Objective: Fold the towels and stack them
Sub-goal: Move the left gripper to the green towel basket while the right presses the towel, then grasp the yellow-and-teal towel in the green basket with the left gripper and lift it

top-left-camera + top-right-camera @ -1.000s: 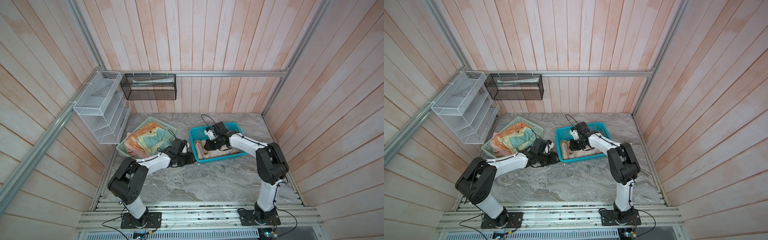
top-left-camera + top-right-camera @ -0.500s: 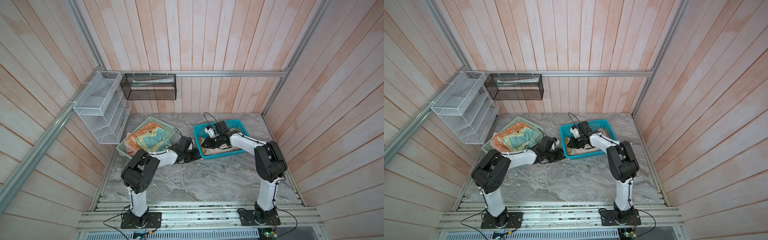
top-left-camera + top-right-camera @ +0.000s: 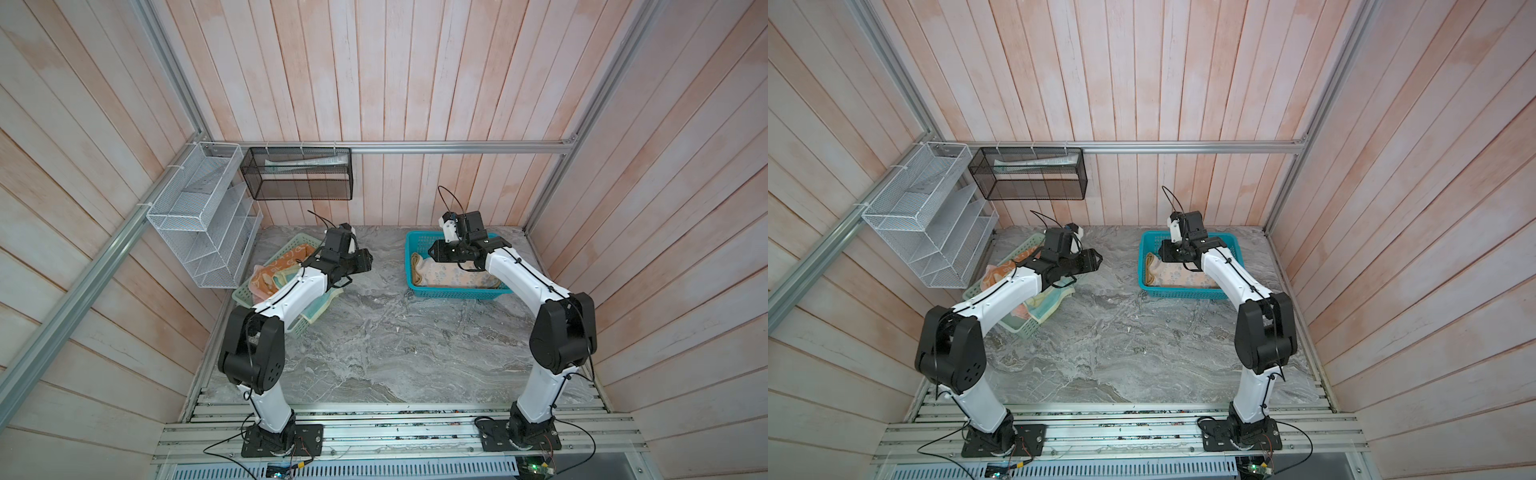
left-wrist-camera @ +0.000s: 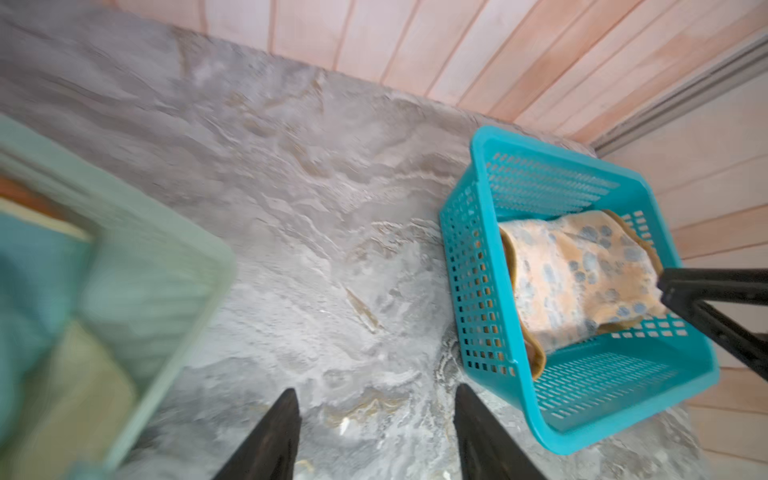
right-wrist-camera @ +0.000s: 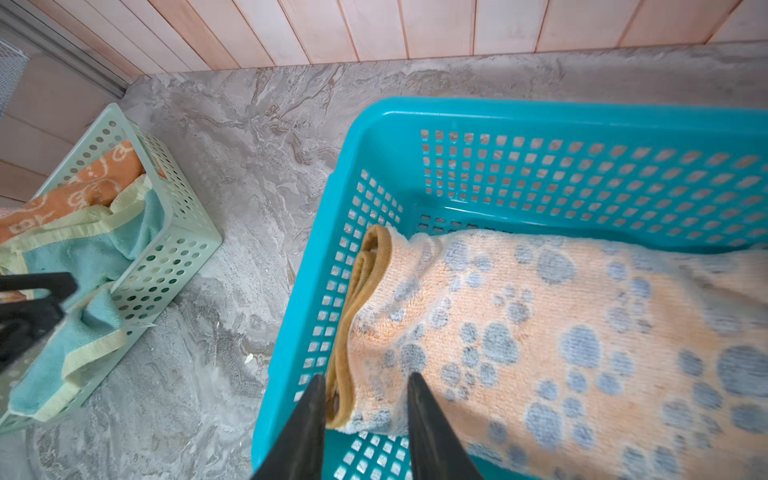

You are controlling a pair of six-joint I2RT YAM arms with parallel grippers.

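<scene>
The peach paw-print towel (image 5: 561,332) with brown edging lies folded in the teal basket (image 5: 540,112), and both top views show it (image 3: 453,276) (image 3: 1179,276). My right gripper (image 5: 365,380) hangs over its folded end, jaws open and astride the brown edge. In both top views this gripper (image 3: 432,252) is above the basket's left part. My left gripper (image 4: 376,395) is open and empty over bare marble between the two baskets (image 3: 368,262). The orange bunny towel (image 5: 83,187) and a blue-green towel with a pale yellow-green border (image 5: 83,257) sit loose in the mint-green basket (image 5: 183,224).
The mint-green basket (image 3: 241,295) stands at the left under my left arm, with a towel spilling over its front rim (image 3: 316,309). The teal basket (image 3: 409,257) is near the back right corner. A white wire rack (image 3: 199,216) and a black mesh box (image 3: 297,174) hang on the walls.
Both grippers have opened. The teal basket has slid right and back with the paw-print towel in it. My left gripper has left the basket's rim and lifted away.
</scene>
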